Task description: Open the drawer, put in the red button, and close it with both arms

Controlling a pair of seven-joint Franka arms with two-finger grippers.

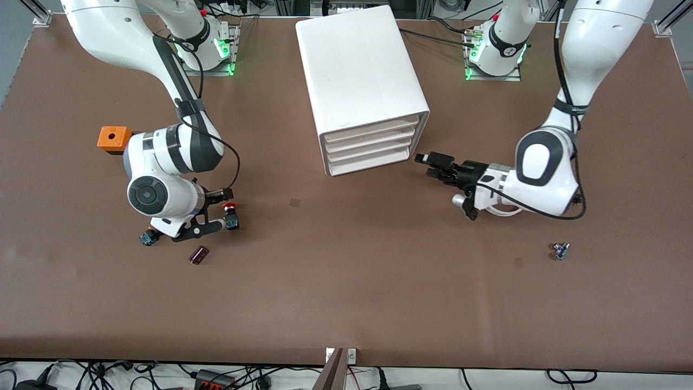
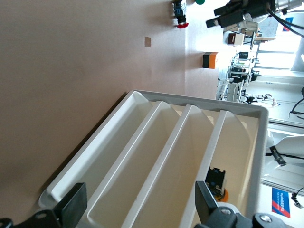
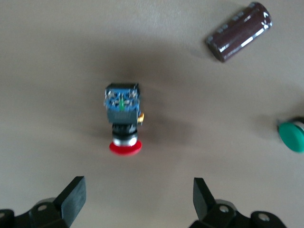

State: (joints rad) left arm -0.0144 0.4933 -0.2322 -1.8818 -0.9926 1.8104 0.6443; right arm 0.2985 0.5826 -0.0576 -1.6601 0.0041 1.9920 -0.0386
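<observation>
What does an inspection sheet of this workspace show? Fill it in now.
Surface: brown table, no spills seen.
Job's things: red button lying on its side; white drawer unit, slanted compartments open at the front.
Clutter: dark maroon block, green-capped switch, orange block, small part.
End effectors: right end effector open over the button; left end effector open, facing the drawer unit's open front.
Cables: black cable along right arm.
Surroundings: wires at the table edge.

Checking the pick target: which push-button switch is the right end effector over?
The red button, lying on its side between the open right end effector's fingers. The green-capped switch lies off beside it.
</observation>
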